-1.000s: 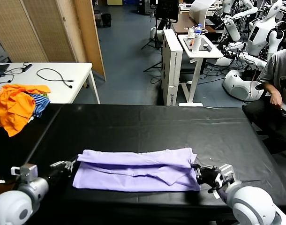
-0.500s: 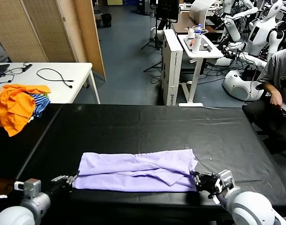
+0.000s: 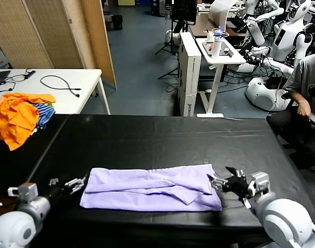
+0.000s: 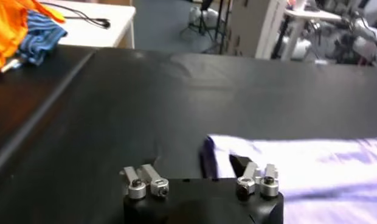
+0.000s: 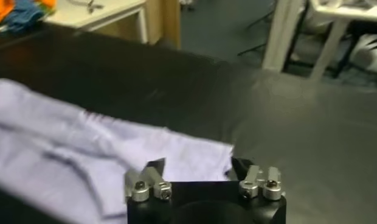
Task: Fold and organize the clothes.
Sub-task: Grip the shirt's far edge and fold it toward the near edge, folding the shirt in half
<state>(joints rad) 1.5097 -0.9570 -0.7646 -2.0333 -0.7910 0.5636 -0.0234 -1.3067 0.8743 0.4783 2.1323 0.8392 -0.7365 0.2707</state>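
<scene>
Rounded glossy white shells on both forearms, grey collars at the wrists. Left gripper: black body, slim silver metal fingers, dark round screws in the mounts. Right gripper: same black block, paired silver fingers with dark screw heads, black tips.
</scene>
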